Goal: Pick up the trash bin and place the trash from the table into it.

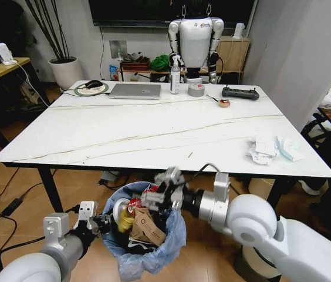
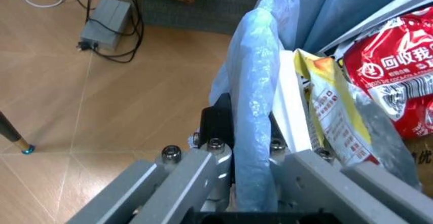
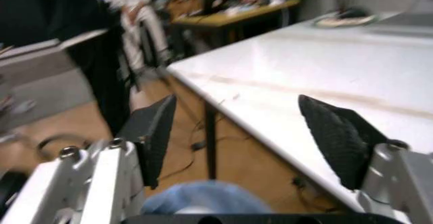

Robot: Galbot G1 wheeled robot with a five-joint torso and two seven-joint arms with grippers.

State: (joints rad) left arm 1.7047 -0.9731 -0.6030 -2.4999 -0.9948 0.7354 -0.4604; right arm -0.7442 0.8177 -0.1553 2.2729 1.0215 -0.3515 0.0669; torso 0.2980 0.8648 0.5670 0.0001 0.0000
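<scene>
Your robot has round, shiny white arms with silver metal rings near the wrists. The left gripper (image 2: 254, 155) has grey flat bars held by small silver bolts. The right gripper (image 3: 247, 143) has black, bumpy finger pads (image 3: 338, 138) on pale grey bars.

One trash bin (image 1: 145, 235) stands at the table's (image 1: 154, 135) near edge. On the table: one laptop (image 1: 135, 90), one spray bottle (image 1: 175, 75), two tape rolls (image 1: 196, 89), and at the right two tissue clumps (image 1: 263, 149).
</scene>
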